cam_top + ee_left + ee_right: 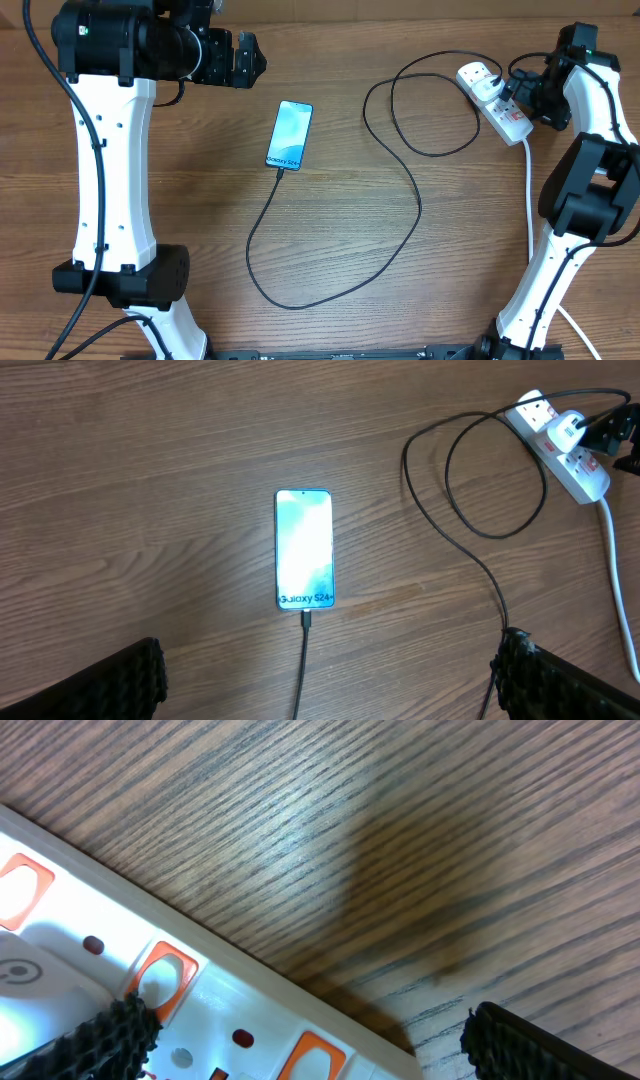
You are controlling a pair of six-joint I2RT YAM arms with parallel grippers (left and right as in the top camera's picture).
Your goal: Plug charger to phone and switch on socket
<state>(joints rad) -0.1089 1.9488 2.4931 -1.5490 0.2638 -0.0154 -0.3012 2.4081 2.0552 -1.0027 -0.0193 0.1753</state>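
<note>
The phone [290, 135] lies flat on the wood table with its blue screen lit, "Galaxy" text at its near end; it also shows in the left wrist view [304, 548]. The black charger cable [345, 285] joins the phone's near end, loops across the table and runs to the white socket strip [495, 98] at the far right. My left gripper [240, 60] is open and empty, high above the table left of the phone. My right gripper [522, 92] is open, low over the socket [200, 1000], one finger over its orange switches.
The socket's thick white cord [529, 200] runs down the right side toward the near edge. The cable loops [470, 480] lie between phone and socket. Both arm bases stand at the near corners.
</note>
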